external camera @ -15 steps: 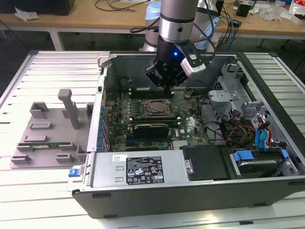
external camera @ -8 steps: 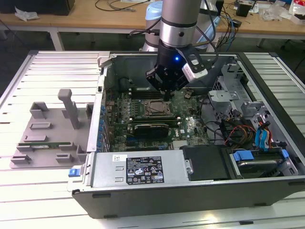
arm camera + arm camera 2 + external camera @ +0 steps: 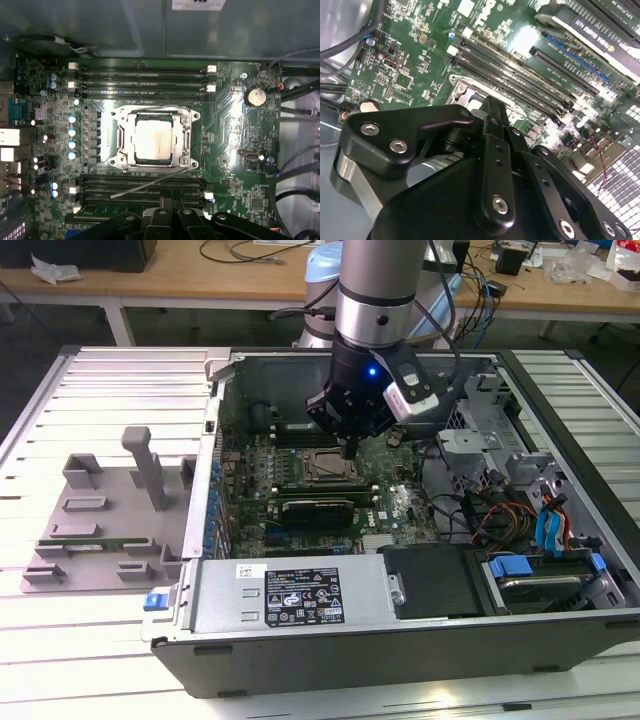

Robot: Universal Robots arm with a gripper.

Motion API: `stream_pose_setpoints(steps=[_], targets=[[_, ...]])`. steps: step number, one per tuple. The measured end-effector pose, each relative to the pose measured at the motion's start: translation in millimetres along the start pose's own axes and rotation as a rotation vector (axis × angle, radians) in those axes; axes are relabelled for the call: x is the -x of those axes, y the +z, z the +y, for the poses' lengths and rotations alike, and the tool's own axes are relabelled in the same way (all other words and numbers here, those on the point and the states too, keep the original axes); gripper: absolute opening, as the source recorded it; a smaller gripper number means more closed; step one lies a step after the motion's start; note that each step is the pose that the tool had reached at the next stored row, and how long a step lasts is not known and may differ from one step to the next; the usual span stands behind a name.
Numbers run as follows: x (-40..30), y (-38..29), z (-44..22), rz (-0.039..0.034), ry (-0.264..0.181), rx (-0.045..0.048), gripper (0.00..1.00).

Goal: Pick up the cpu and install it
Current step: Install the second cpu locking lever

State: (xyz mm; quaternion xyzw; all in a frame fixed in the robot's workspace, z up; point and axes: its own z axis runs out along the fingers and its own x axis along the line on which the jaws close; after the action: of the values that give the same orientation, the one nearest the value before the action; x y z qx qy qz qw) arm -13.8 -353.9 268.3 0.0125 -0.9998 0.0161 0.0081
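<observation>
Wooden benches strewn with cables run behind an open computer case (image 3: 400,640) lying on a slatted metal table (image 3: 110,390). Inside the case, the green motherboard (image 3: 230,135) carries a metal socket frame (image 3: 155,139), and the cpu (image 3: 154,141) sits flat within that frame, silver top up (black memory slots run along both sides of the frame). The gripper (image 3: 351,448) hangs just above the socket frame, not touching the cpu; its fingers (image 3: 492,120) are pressed together, holding nothing. Right beside the case lies a grey plastic tray (image 3: 100,530).

Green motherboard (image 3: 230,135) with black memory slots (image 3: 142,82); pale silver cpu (image 3: 153,139) in a shiny metal frame; black tool (image 3: 492,107); grey ribbed table (image 3: 110,390).
</observation>
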Motion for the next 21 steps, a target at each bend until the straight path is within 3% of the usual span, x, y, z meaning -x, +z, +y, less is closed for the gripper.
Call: stream_pose_setpoints(steps=[8, 11, 13, 14, 15, 17, 20, 21], targets=[[-0.5, 0.7, -7.0, 0.0000, 0.000, 0.0008, 0.11], [-1.5, 1.1, -13.6, 0.0000, 0.000, 0.0039, 0.11], [-3.2, 1.6, -18.1, -0.0005, 0.000, 0.0211, 0.11], [-3.9, 1.9, -19.5, -0.0010, -0.001, 0.0389, 0.11], [-4.2, 1.9, -20.0, -0.0013, -0.001, 0.0507, 0.11], [-4.8, 2.1, -20.7, -0.0023, -0.001, 0.0903, 0.11], [-7.5, 4.1, -22.0, -0.0031, -0.001, 0.1202, 0.11], [-8.4, 5.0, -22.1, -0.0032, -0.001, 0.1226, 0.11]])
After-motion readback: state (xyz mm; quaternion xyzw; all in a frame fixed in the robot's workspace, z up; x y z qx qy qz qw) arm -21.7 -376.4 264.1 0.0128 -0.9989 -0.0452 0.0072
